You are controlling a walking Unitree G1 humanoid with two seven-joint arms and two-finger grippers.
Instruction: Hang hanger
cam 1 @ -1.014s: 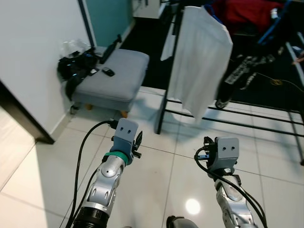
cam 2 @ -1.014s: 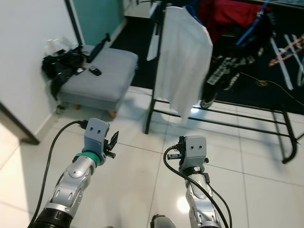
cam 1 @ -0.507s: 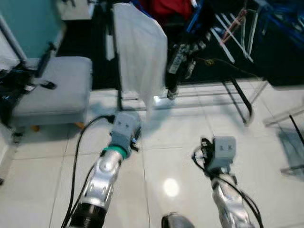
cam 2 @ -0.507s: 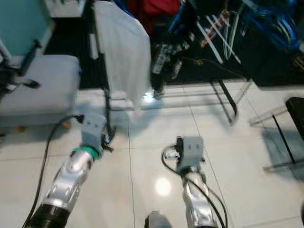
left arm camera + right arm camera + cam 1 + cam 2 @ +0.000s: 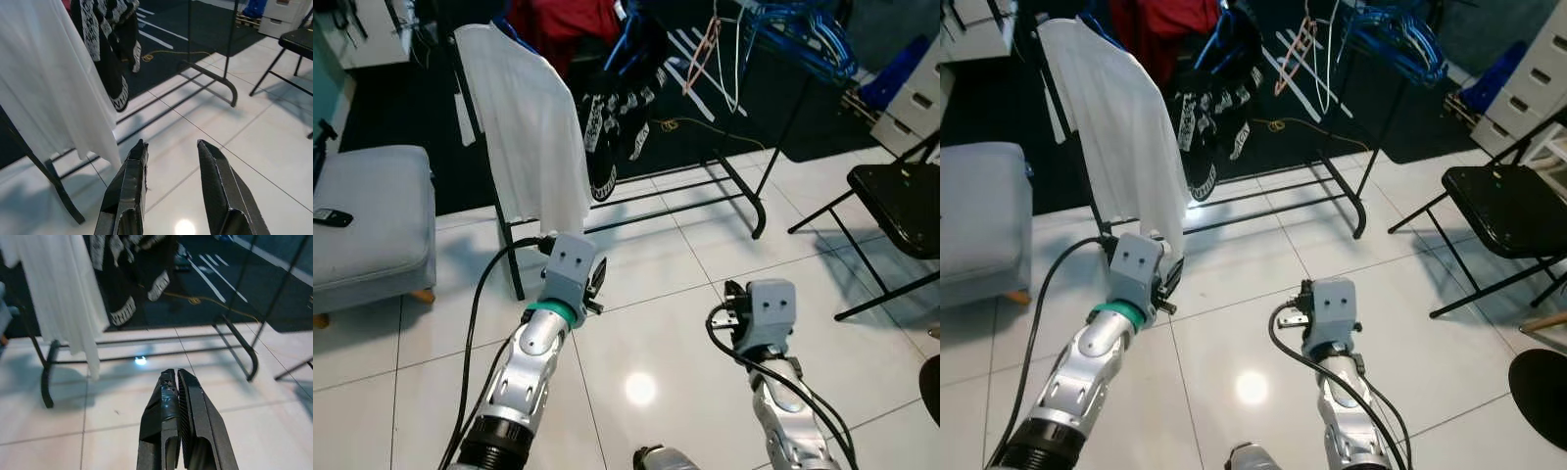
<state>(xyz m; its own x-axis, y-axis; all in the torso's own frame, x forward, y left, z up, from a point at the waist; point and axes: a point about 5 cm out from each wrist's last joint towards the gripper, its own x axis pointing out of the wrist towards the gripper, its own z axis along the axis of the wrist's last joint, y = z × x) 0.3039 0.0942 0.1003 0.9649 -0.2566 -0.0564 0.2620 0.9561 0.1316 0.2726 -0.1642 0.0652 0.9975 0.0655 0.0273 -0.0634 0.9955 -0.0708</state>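
Jaws of left gripper (image 5: pixel 168 183) spread, empty; jaws of right gripper (image 5: pixel 177 416) pressed together, empty. Both held low over the white tiled floor (image 5: pixel 666 323). Blue hangers (image 5: pixel 793 34) bunched at the right end of the black clothes rack (image 5: pixel 734 186); white shirt (image 5: pixel 524 127) hangs at its left end

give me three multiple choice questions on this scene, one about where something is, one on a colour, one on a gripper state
1. Where does the white cloth hang?
A. on the black chair
B. on the end of the black rack
C. on the grey stool

2. What colour are the bunched hangers at the rack's far end?
A. blue
B. yellow
C. pink

3. How is the right gripper?
A. open wide
B. shut, holding nothing
C. shut on a hanger

Answers: 1 B, it hangs beside the rack's end post. 2 A, the cluster is plainly blue. 3 B, its fingers meet with nothing between them, while the left gripper stands open.
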